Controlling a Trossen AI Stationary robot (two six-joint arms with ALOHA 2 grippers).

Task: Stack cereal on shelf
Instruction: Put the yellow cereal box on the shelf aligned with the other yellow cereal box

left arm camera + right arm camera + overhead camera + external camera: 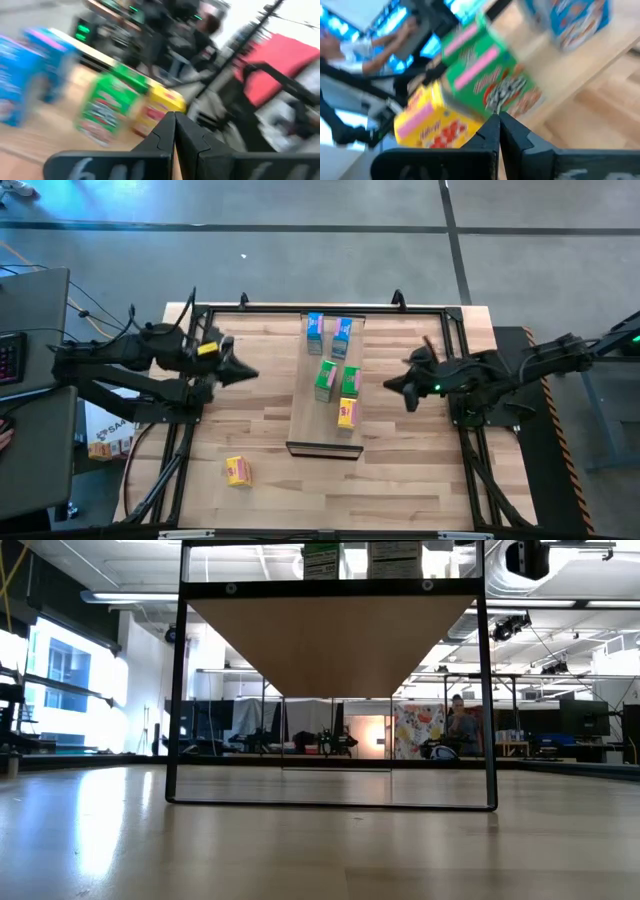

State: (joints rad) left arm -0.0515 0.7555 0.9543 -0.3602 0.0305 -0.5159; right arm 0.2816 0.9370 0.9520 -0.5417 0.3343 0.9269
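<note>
Five cereal boxes stand on the shelf [300,420]: two blue [315,327] at its far end, two green [325,380] mid-plank, one yellow [347,413] nearest its dark front edge. The sixth, a yellow box [238,471], lies on the tabletop [420,480] left of the shelf's front end.

Left gripper [250,373] hovers left of the shelf, fingers pinched together, empty. Right gripper [392,387] hovers right of it, likewise closed on nothing.

Likely next: left arm fetches the stray box. Open wide first, descend squarely across its narrow sides, lift clear before crossing the shelf edge, avoid toppling neighbours.

Box print unreadable, too blurred.
</note>
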